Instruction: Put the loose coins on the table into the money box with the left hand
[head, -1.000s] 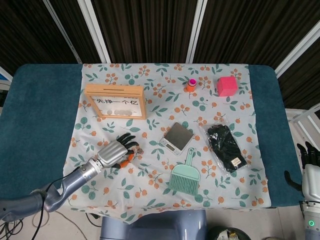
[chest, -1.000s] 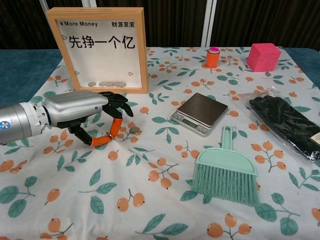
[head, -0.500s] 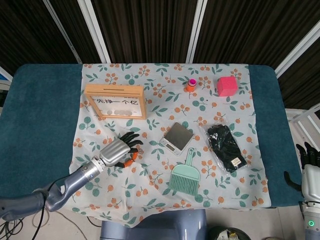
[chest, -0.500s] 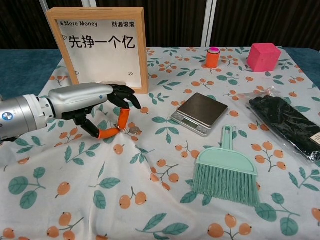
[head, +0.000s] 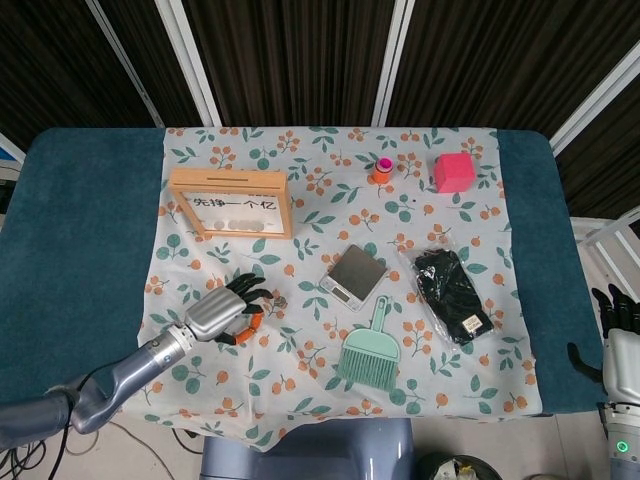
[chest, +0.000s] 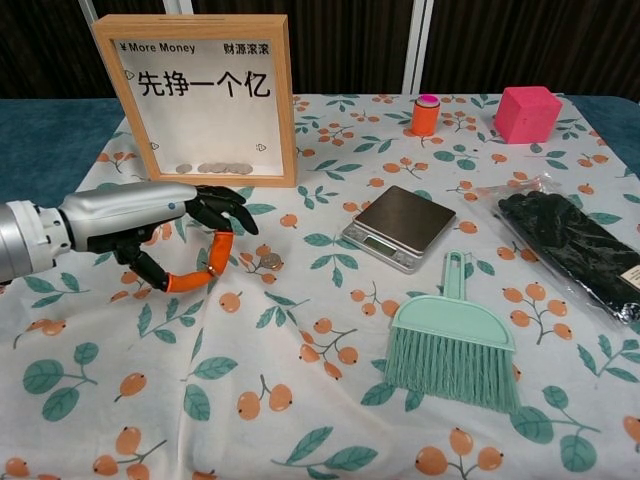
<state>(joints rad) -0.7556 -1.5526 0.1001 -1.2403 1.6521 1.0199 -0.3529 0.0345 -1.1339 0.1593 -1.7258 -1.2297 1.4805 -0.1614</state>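
The wooden-framed money box (head: 231, 203) (chest: 205, 95) stands upright at the back left, with several coins (chest: 215, 168) on its floor. One loose coin (chest: 268, 261) lies on the flowered cloth in front of it. My left hand (head: 225, 310) (chest: 170, 225) hovers low just left of that coin, apart from it. Its fingers are curled in, and the orange tips of thumb and forefinger (chest: 205, 272) meet with a small coin between them. My right hand (head: 620, 325) hangs off the table's right edge, fingers apart, holding nothing.
A small scale (head: 354, 274) (chest: 400, 226) and a green brush (head: 371, 345) (chest: 455, 340) lie right of the coin. A black packet (head: 452, 293) lies further right. An orange bottle (head: 382, 170) and a pink cube (head: 453, 171) stand at the back.
My left hand reached up towards the coin, then drew back left and lower, bunching the cloth slightly. The coin stays on the cloth. The right hand has not moved.
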